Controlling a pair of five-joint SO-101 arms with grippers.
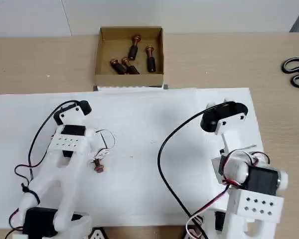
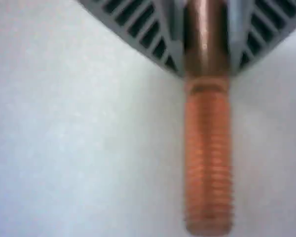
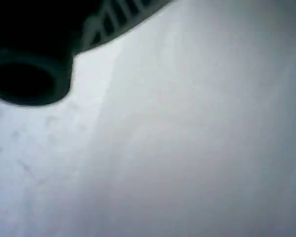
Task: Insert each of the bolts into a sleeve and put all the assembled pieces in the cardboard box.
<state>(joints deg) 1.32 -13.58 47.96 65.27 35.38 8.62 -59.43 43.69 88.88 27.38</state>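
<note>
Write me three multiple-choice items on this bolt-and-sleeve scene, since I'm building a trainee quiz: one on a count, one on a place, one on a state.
1. How many assembled pieces lie in the cardboard box? A) two B) four C) six
2. Where are the scissors? A) in the cardboard box B) on the bare tabletop C) in a claw
3. What state is the left claw in? A) open and empty B) shut on a black sleeve C) shut on a copper bolt

Answers: B, four pieces show inside the box. B, the scissors rest on bare wood. C, the left wrist view shows the bolt clamped between grey fingers.
</note>
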